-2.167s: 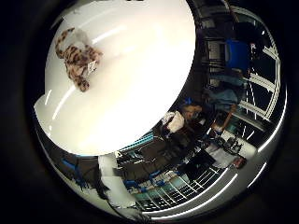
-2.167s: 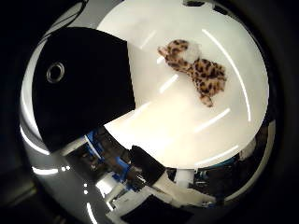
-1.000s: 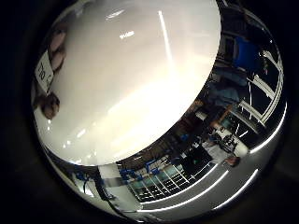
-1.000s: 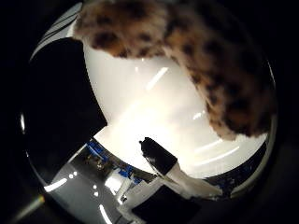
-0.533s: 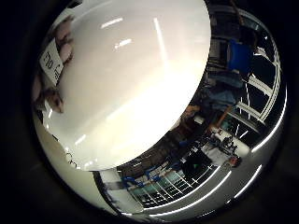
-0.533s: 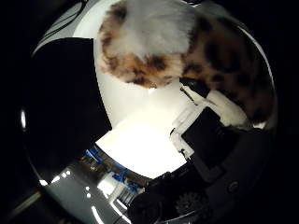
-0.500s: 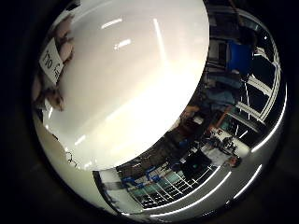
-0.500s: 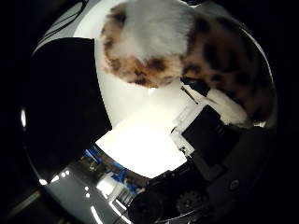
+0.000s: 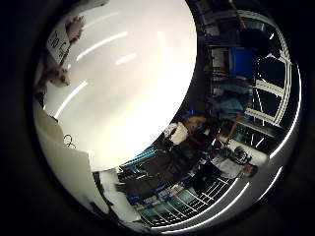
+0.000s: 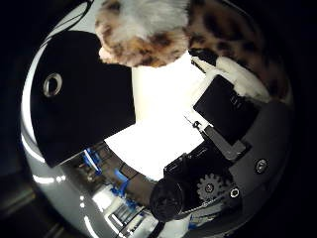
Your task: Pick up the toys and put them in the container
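Thumb-side palm view is filling up with a spotted plush toy [image 10: 198,29], leopard-patterned with a white patch, sitting very close against the palm. The hand [image 10: 223,124] is curling a white and black finger [image 10: 233,69] up against the toy's flank, so it looks to be pinching the plush rather than merely resting on it, though the far side of the grip is hidden and I am judging that partly from how near the fur is lying. Holding it tight to the palm makes sense, since a soft, floppy body would sag out of a loose grasp.

Beyond the toy a white table [image 10: 163,124] is showing, and a black container [image 10: 84,99] with a metal eyelet is lying on it just beside the hand, a short carry away by my reckoning.

From the little-finger side, a paper tag [image 9: 58,40] and a paw [image 9: 75,24] of the toy are dangling at the edge, with a bare stretch of table behind. Nothing is standing between the hand and the container; the dangling tag and limbs seem the only things likely to snag on its rim.
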Motion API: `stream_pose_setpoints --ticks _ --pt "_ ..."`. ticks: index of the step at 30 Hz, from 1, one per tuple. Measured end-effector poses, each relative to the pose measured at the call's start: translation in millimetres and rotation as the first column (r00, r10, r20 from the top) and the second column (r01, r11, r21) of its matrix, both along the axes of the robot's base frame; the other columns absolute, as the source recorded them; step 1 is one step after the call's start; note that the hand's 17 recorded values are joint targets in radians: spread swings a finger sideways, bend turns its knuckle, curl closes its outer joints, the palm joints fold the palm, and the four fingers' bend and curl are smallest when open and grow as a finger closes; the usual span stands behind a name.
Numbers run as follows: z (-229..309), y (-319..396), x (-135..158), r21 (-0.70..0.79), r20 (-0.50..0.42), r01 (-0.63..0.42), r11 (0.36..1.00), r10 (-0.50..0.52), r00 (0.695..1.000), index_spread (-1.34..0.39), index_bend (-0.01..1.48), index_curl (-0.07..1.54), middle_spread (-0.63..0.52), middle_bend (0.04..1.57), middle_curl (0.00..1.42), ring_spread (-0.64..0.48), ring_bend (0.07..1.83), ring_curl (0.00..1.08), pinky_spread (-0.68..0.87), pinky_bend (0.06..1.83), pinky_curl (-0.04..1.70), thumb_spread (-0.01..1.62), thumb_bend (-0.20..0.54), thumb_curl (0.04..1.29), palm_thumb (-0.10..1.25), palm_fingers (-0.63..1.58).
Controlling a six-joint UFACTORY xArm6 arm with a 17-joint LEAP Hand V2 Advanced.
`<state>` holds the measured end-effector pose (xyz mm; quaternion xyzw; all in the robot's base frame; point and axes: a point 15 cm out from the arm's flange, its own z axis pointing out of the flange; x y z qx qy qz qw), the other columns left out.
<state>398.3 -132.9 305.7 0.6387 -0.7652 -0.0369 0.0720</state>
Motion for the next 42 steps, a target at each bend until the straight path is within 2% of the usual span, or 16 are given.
stream_pose_setpoints --ticks 3,10,16,21,24,30,36,42 --pt "24.2 5.6 -15.3 0.005 0.012 -0.016 1.000 0.015 1.000 -0.47 0.31 0.65 -0.46 0.51 0.54 -0.38 0.91 0.41 -0.59 1.02 0.27 0.98 -0.017 0.54 1.03 1.12" --pt "84.3 31.7 -48.8 0.044 0.087 -0.051 0.998 0.047 0.995 -0.50 0.27 0.74 -0.45 0.56 0.62 -0.39 0.98 0.46 -0.60 1.08 0.32 1.01 -0.017 0.54 1.02 1.12" --pt "152.7 61.6 -52.4 0.051 0.211 -0.110 0.993 0.097 0.973 -0.52 0.24 0.80 -0.43 0.59 0.67 -0.38 1.01 0.49 -0.60 1.09 0.35 1.02 -0.013 0.55 1.03 1.12" --pt "201.6 94.7 -36.8 0.090 0.337 -0.171 0.981 0.132 0.932 -0.54 0.23 0.84 -0.43 0.59 0.69 -0.37 1.01 0.50 -0.60 1.09 0.36 1.05 -0.014 0.55 1.03 1.11" --pt "227.9 116.0 -19.5 0.102 0.432 -0.206 0.973 0.143 0.891 -0.55 0.22 0.86 -0.44 0.58 0.71 -0.37 1.01 0.50 -0.60 1.08 0.37 1.05 -0.015 0.55 1.03 1.10" --pt "249.1 162.2 5.0 0.118 0.497 -0.268 0.956 0.177 0.850 -0.57 0.20 0.90 -0.44 0.56 0.73 -0.37 1.00 0.51 -0.61 1.07 0.38 1.05 -0.015 0.55 1.03 1.10" --pt "250.9 208.8 26.1 0.135 0.516 -0.316 0.939 0.206 0.831 -0.57 0.19 0.92 -0.45 0.55 0.75 -0.37 0.99 0.51 -0.62 1.05 0.39 1.05 -0.015 0.55 1.03 1.10" --pt "237.3 251.5 39.9 0.158 0.505 -0.348 0.924 0.227 0.833 -0.58 0.19 0.92 -0.45 0.54 0.76 -0.37 0.99 0.52 -0.61 1.05 0.39 1.04 -0.017 0.55 1.03 1.10"
